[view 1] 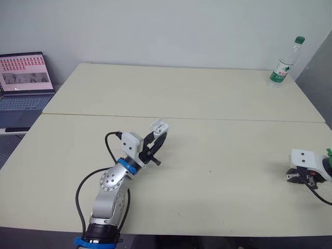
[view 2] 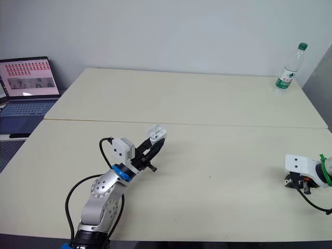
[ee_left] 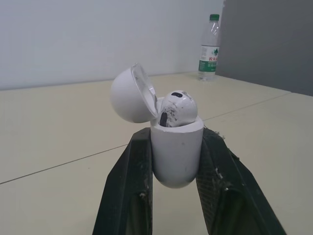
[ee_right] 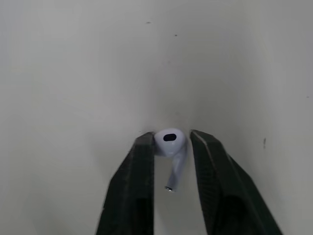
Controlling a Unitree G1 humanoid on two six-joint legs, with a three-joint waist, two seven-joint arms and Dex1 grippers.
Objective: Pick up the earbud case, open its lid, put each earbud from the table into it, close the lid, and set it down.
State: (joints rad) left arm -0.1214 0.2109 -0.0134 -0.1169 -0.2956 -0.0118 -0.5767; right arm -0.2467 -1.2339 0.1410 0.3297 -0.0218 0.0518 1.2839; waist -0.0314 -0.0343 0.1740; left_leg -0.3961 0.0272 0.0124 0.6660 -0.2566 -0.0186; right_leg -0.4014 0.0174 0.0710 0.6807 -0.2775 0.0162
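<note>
Earbud case (ee_left: 176, 161) upright, clamped in left gripper (ee_left: 176, 136), over counter (view 1: 218, 176) left of centre. Lid (ee_left: 128, 95) swung open; one earbud (ee_left: 177, 108) sits inside. Second earbud (ee_right: 171, 142) lies on counter at far right, between right gripper (ee_right: 172, 136) fingers, narrowed on its head, not pinching it. Bottle (view 1: 282, 65) at far right corner.

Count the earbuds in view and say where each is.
2. One earbud sits in the open earbud case held by the left gripper; the other is at the tip of the right gripper, down by the table. None looks hidden.
</note>
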